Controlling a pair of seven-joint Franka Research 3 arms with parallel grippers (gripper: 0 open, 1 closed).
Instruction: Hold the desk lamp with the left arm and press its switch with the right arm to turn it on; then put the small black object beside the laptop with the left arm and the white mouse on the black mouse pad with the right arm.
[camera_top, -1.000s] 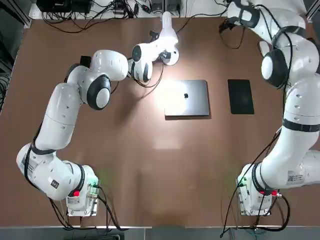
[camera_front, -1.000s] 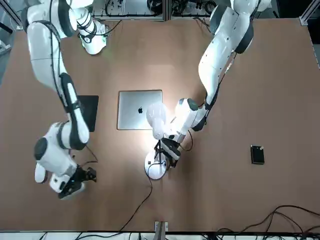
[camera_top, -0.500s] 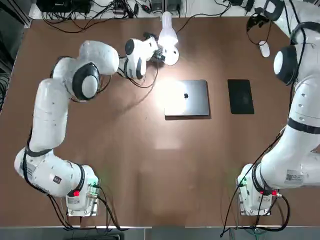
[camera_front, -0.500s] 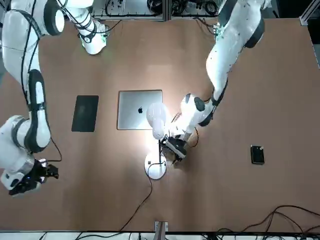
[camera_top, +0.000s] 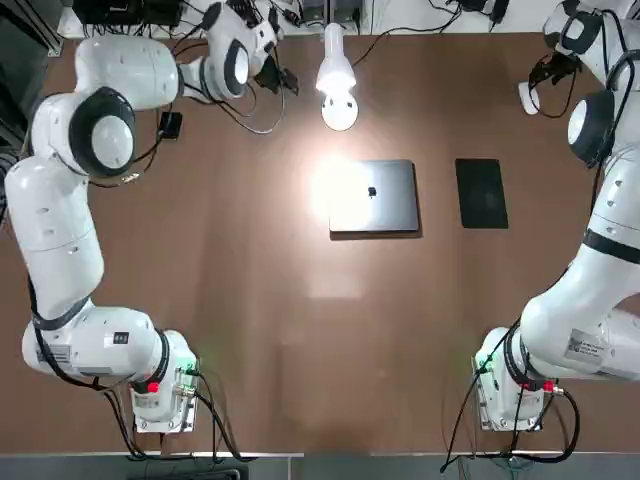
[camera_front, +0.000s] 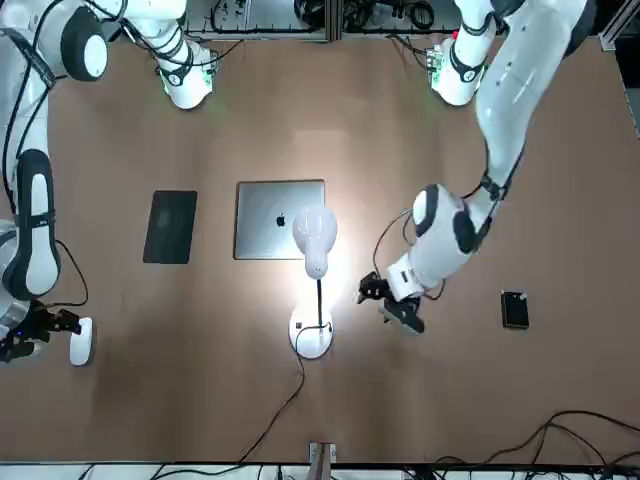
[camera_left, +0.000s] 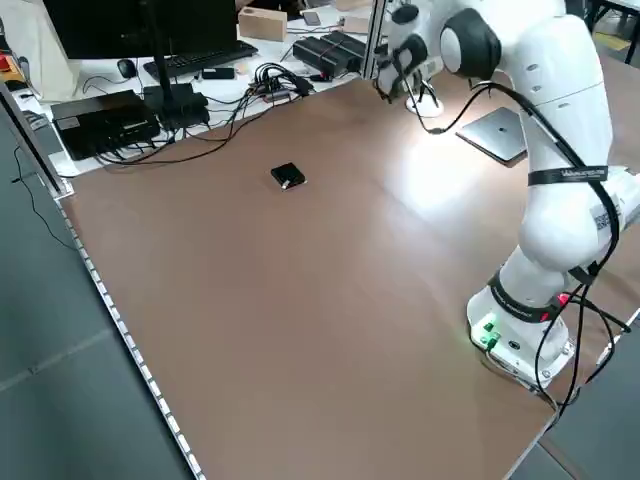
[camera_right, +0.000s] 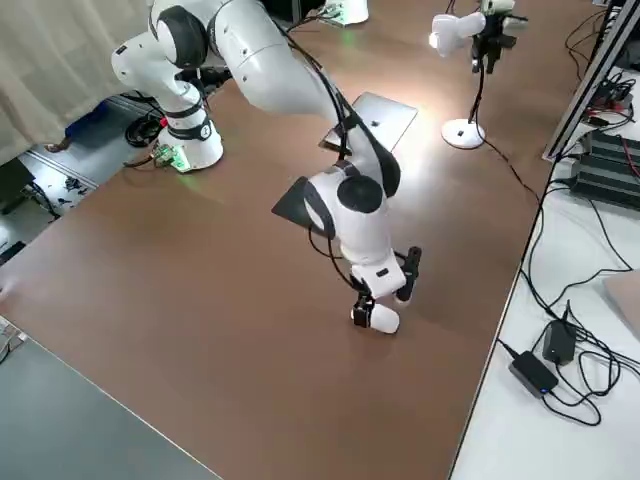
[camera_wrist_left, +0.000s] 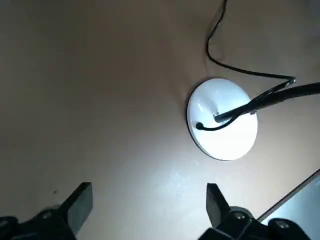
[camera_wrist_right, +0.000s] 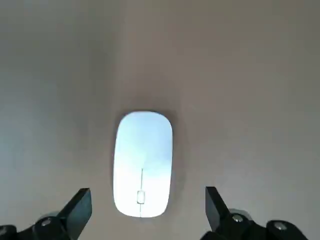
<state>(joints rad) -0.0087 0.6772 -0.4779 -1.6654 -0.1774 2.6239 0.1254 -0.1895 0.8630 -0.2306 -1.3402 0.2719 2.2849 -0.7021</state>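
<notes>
The desk lamp (camera_top: 338, 72) is glowing near the middle of the table's far edge, its light spilling over the laptop (camera_top: 375, 196) at the table's centre, so the switch step looks done and the two placing steps are under way. The white mouse (camera_wrist_right: 143, 163) is lying near the far right corner, and the right end effector (camera_wrist_right: 145, 212) is hovering directly over it with jaws spread wide and nothing held. To do this step well, the arm should be descending straight, keeping the mouse centred between the fingers and closing across its narrow sides before carrying it to the black mouse pad (camera_top: 481, 193), which lies just right of the laptop. The left end effector (camera_wrist_left: 147, 210), equally wide and empty, is hanging just left of the lamp's base, while the small black object (camera_top: 170, 124) is sitting near the far left edge, well apart from the laptop and not yet approached.

The right wrist view is showing the mouse's centring between the fingers, which the top view, with the arm crowding that corner, cannot. The left side view is showing the small black object (camera_left: 288, 177) clear on bare table (camera_left: 300, 300), partly masked by the left arm from above.
</notes>
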